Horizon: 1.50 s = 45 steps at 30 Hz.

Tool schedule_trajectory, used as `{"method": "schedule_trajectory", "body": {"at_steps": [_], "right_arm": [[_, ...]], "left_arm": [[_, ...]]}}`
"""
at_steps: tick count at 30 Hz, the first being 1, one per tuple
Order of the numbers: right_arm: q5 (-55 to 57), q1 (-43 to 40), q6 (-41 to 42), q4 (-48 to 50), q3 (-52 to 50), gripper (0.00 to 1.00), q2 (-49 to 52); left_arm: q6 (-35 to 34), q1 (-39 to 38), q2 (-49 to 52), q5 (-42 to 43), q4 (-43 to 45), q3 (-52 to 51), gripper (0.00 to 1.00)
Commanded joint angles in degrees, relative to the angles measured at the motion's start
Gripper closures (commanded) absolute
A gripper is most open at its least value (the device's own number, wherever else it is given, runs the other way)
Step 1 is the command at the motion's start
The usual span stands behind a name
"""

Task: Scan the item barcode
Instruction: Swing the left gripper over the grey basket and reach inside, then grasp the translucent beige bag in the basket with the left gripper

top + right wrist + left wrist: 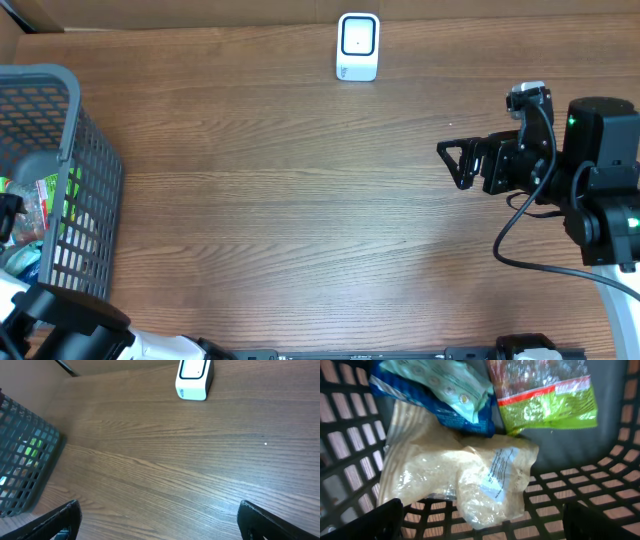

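Inside the basket (350, 415), my left gripper (492, 527) hangs with jaws spread wide and empty over the bag of pale grain (445, 480). I should pinch its bunched middle, leaving the printed label (502, 467) uncovered for the scanner (357, 46).

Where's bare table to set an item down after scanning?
Wide bare wood between the basket, the scanner and the right gripper, down to the near edge of the table. Crowded only inside the basket: grain bag, green packet and blue packet overlap.
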Motion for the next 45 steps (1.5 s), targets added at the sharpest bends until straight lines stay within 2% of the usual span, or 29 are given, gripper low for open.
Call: {"method": "schedule_trajectory", "body": {"at_steps": [1, 9, 11, 12, 13, 14, 15, 16, 17, 22, 27, 31, 34, 36, 39, 40, 43, 45], "right_arm": [[-0.35, 0.26, -0.09, 0.24, 1.25, 0.0, 0.17], [-0.33, 0.26, -0.28, 0.11, 1.22, 0.0, 0.42], [-0.35, 0.26, -0.28, 0.09, 1.22, 0.0, 0.42], [-0.35, 0.26, -0.28, 0.07, 1.22, 0.0, 0.42], [-0.35, 0.26, -0.28, 0.04, 1.22, 0.0, 0.42], [-0.35, 0.26, -0.28, -0.04, 1.22, 0.0, 0.42], [-0.33, 0.26, -0.28, -0.09, 1.22, 0.0, 0.42], [-0.35, 0.26, -0.28, -0.13, 1.22, 0.0, 0.42], [-0.33, 0.26, -0.28, -0.11, 1.22, 0.0, 0.42], [-0.35, 0.26, -0.28, -0.07, 1.22, 0.0, 0.42], [-0.35, 0.26, -0.26, 0.02, 1.22, 0.0, 0.42], [-0.35, 0.26, -0.26, 0.13, 1.22, 0.0, 0.42], [-0.35, 0.26, -0.26, 0.15, 1.22, 0.0, 0.42], [-0.35, 0.26, -0.28, 0.15, 1.22, 0.0, 0.42], [-0.35, 0.26, -0.28, 0.24, 1.22, 0.0, 0.42], [-0.33, 0.26, -0.28, 0.33, 1.22, 0.0, 0.48], [-0.35, 0.26, -0.31, 0.31, 1.22, 0.0, 1.03], [-0.35, 0.26, -0.31, 0.24, 1.22, 0.0, 1.7]], "left_arm": [[1.33, -1.9, 0.37, -0.61, 3.3, -7.74, 0.07], [1.03, -2.01, 0.39, -0.96, 19.02, -26.08, 0.09], [0.85, -2.01, 0.39, -0.98, 21.66, -29.2, 0.12], [0.85, -2.03, 0.39, -1.01, 22.58, -30.14, 0.19], [0.83, -2.05, 0.39, -1.01, 23.32, -30.91, 0.33], [0.83, -2.03, 0.39, -1.01, 23.67, -31.36, 0.54], [0.83, -2.03, 0.39, -1.01, 23.67, -31.41, 0.67], [0.85, -2.03, 0.37, -0.94, 23.61, -31.41, 0.93], [0.85, -1.99, 0.37, -0.46, 23.54, -31.39, 0.96], [0.87, -1.88, -0.2, 3.8, 21.07, -28.17, 0.96], [1.38, -2.01, -2.64, 6.75, 11.32, -15.45, 0.96], [3.52, -2.01, -7.06, 5.84, 2.82, -2.25, 0.96], [2.19, -1.99, -10.88, 1.27, 0.59, -0.55, 0.96], [-0.74, -1.99, -11.47, -2.86, -2.03, -0.59, 0.95], [-1.33, -1.95, -11.06, -3.91, -3.89, -2.05, 0.52], [-2.43, -1.86, -10.8, -4.35, -3.74, -4.66, 0.24], [-5.77, -1.49, -10.73, -5.51, -0.61, -11.65, 0.05], [-6.93, -1.05, -10.73, -5.53, 3.65, -16.96, 0.02]]}}
